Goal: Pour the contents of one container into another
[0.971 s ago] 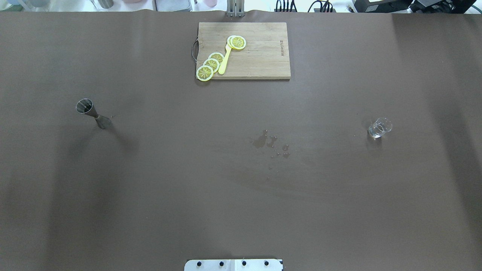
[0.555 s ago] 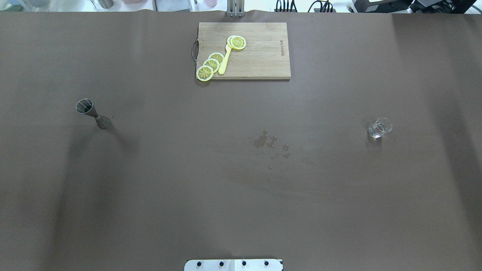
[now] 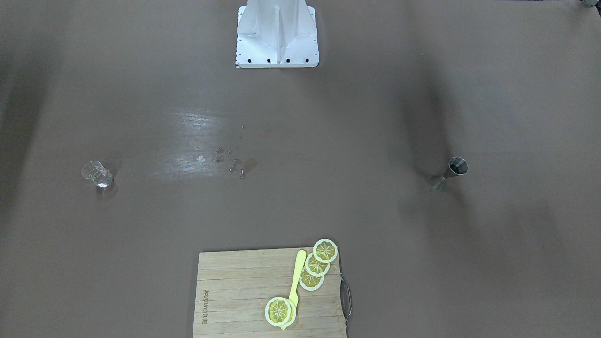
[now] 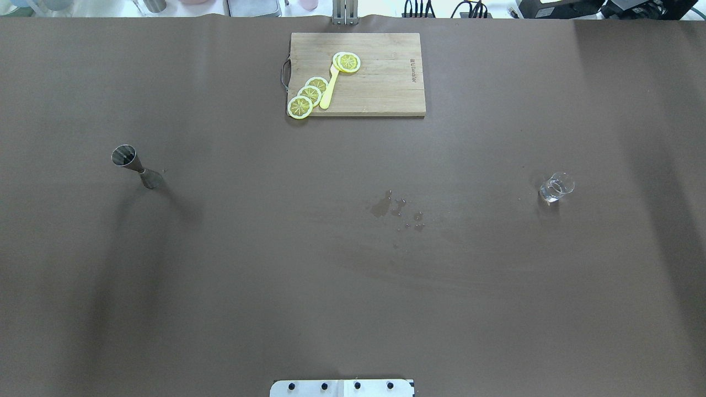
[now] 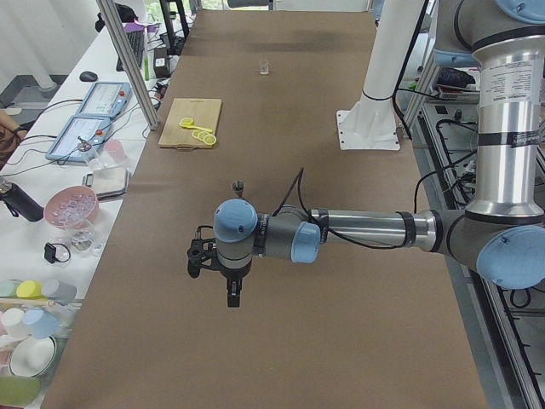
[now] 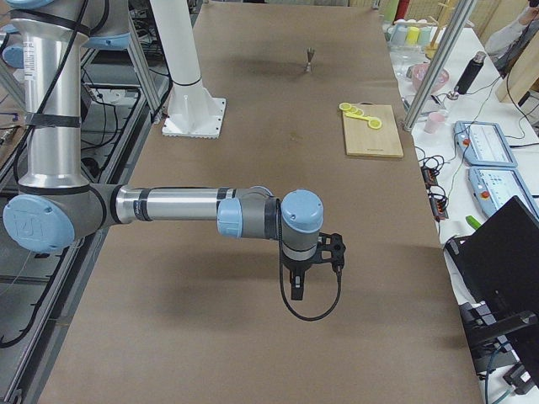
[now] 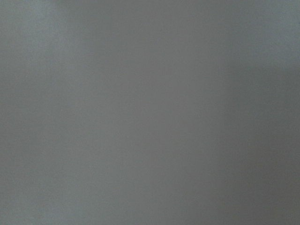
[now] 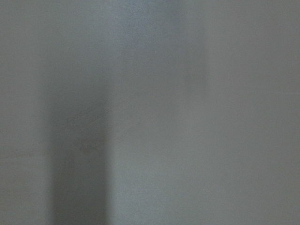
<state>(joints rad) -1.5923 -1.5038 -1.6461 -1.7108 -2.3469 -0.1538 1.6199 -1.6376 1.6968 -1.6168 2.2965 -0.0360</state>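
1. Two containers stand in the overhead view exactly where they stood a second ago: one jigger [image 4: 137, 166] at 9 o'clock on the table [image 4: 353, 309] and one glass [image 4: 556, 187] at 3 o'clock, well apart. Everything else on the table has also kept its place.
2. The count in this view: one board [image 4: 380, 77] at 12 o'clock, bearing four slices [image 4: 310, 94] plainly, perhaps a fifth tucked under the farthest one, and one yellow tool [image 4: 329, 91] lying among them. One spill [image 4: 380, 208] of small drops sits just off centre, toward 4 o'clock.
3. The jigger is dull metal, hourglass-shaped and upright, with an open cup uppermost; I cannot tell whether it holds liquid. The glass is small, clear and upright.
4. In the front-facing view the sides swap: glass at 9 o'clock, jigger at 3, board at 6, and one white base [image 3: 277, 42] at 12. The spill glints near the centre.
5. In the left side view the left gripper [image 5: 232, 294] points down over the table, touching nothing. The jigger stands beyond it at its 12 o'clock, and the glass is far off near the table's end. I cannot tell whether its fingers are apart or together.
6. In the right side view the right gripper [image 6: 296, 290] likewise points down over bare table. The jigger is far off at 12 o'clock and the board at 1 o'clock. Its fingers' state cannot be told either.
7. Both wrist views show only blurred grey surface.
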